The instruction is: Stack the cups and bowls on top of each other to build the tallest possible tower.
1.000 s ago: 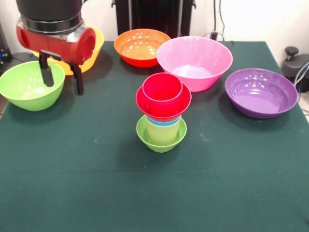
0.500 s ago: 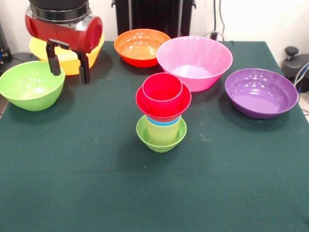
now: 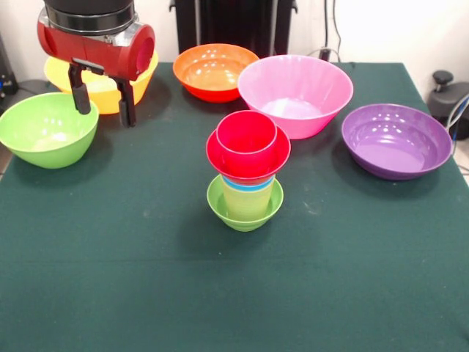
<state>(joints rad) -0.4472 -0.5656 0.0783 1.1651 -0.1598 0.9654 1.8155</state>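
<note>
The tower [image 3: 247, 172] stands mid-table: a small lime-green bowl [image 3: 244, 209] at the base, a pale yellow cup [image 3: 248, 199] in it, a blue cup rim [image 3: 249, 184], a small red bowl [image 3: 248, 155], and a red cup [image 3: 247, 138] on top. My gripper [image 3: 103, 103] hangs open and holds nothing at the far left, over the near rim of the yellow bowl [image 3: 94, 86], beside the green bowl [image 3: 47, 129]. The orange bowl [image 3: 215, 70], pink bowl [image 3: 294, 94] and purple bowl [image 3: 396, 140] sit along the back and right.
Dark green cloth [image 3: 234, 293] covers the table. The arm's red and black wrist [image 3: 95, 33] hides part of the yellow bowl. A black stand [image 3: 233, 26] rises behind the table, and grey equipment [image 3: 448, 95] sits off its right edge.
From a second ago the gripper rose and shifted slightly right and toward the back, over the yellow bowl's rim. In the last half second it held still. Bowls and tower have not moved.
</note>
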